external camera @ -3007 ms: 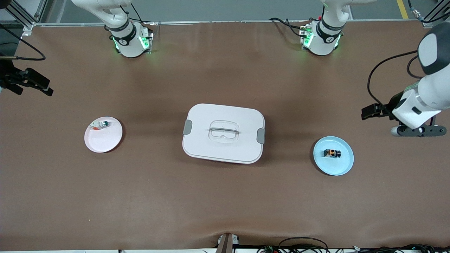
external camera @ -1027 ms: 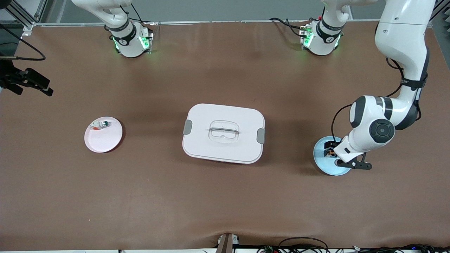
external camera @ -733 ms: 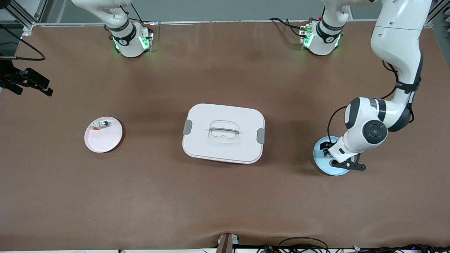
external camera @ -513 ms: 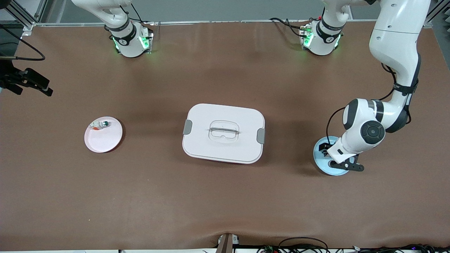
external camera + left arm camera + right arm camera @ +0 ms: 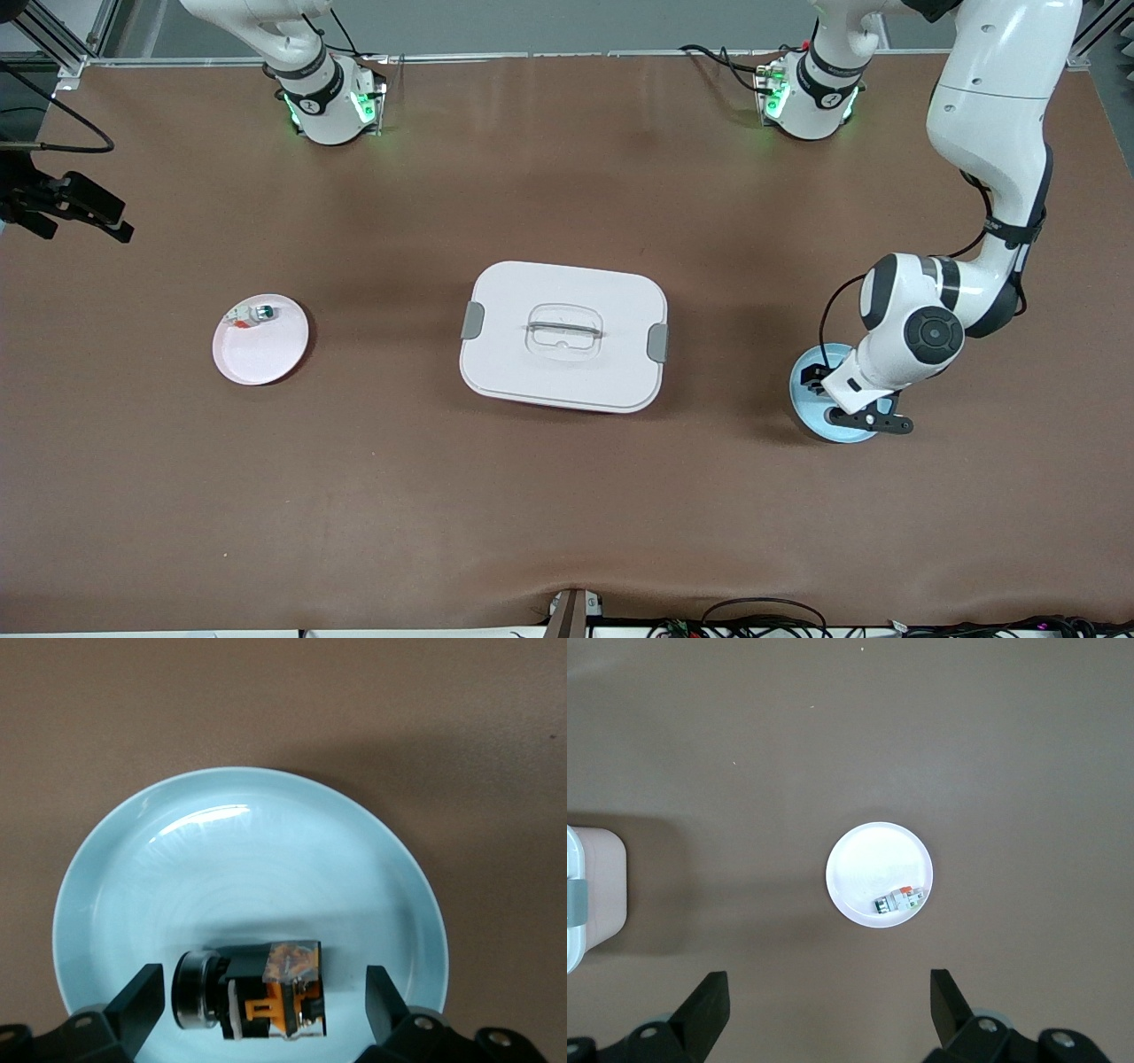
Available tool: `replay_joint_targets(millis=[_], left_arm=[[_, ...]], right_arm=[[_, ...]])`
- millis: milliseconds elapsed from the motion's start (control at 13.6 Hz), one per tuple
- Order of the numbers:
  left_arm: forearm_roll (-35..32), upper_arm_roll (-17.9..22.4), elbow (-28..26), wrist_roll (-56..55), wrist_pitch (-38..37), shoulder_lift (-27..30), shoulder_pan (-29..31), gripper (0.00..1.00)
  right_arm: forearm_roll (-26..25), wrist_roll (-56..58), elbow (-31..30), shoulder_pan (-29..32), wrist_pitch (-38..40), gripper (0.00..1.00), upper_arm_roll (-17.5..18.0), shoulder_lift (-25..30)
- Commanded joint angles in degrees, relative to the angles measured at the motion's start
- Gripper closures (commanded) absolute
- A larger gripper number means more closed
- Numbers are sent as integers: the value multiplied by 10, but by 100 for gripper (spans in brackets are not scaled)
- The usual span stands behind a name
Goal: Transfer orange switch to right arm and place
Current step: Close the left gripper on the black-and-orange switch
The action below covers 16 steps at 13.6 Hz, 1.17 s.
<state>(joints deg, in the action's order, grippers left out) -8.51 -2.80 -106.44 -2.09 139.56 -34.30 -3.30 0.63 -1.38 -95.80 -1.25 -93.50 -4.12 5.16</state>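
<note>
The orange switch (image 5: 257, 992), a small black block with an orange band and a round cap, lies on its side on the light blue plate (image 5: 266, 859). My left gripper (image 5: 261, 1001) is open and low over that plate, one finger off each end of the switch with a gap at both ends. In the front view the left hand covers the switch and much of the blue plate (image 5: 802, 400). My right gripper (image 5: 827, 1001) is open and empty, waiting high above the table near the pale pink plate (image 5: 868, 859).
A white lidded box (image 5: 563, 335) with grey clips and a handle stands mid-table. The pale pink plate (image 5: 261, 346) toward the right arm's end holds a small white-and-teal part (image 5: 252, 314). Cables lie at the table edge nearest the front camera.
The left arm has swung in over the blue plate and lowered, bringing its open fingers around the switch. The right arm has not moved.
</note>
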Motion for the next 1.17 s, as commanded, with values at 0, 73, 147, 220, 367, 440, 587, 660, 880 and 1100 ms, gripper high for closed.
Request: replay_joint_targets(millis=[0, 73, 147, 220, 367, 440, 587, 660, 880, 1100], left_arm=[[-12, -1, -10, 1, 23, -4, 5, 0], [-12, -1, -10, 1, 24, -5, 5, 0], [-12, -2, -12, 1, 25, -5, 6, 0], [-12, -2, -13, 1, 27, -8, 6, 0], [-12, -1, -13, 1, 30, -9, 6, 0], [-12, -1, -14, 1, 30, -9, 6, 0], [-12, -1, -17, 1, 31, -9, 6, 0], [-12, -1, -17, 1, 34, -9, 6, 0], [-12, -1, -17, 0, 37, -11, 6, 0], [-12, -1, -17, -2, 38, -11, 6, 26]], right_arm=[[-5, 5, -8, -1, -4, 0, 2, 10], [-5, 5, -8, -1, -4, 0, 2, 10], [-5, 5, -8, -1, -4, 0, 1, 10], [-5, 5, -8, 0, -4, 0, 1, 10], [-5, 5, -5, 0, -5, 0, 1, 9], [-4, 6, -2, 1, -9, 0, 1, 8], [2, 41, 14, 5, -3, 0, -1, -3], [2, 45, 15, 5, -5, 0, -2, -4], [-6, 48, 21, 6, -5, 0, -2, -39], [-9, 52, 29, 7, -7, 0, -3, -64]])
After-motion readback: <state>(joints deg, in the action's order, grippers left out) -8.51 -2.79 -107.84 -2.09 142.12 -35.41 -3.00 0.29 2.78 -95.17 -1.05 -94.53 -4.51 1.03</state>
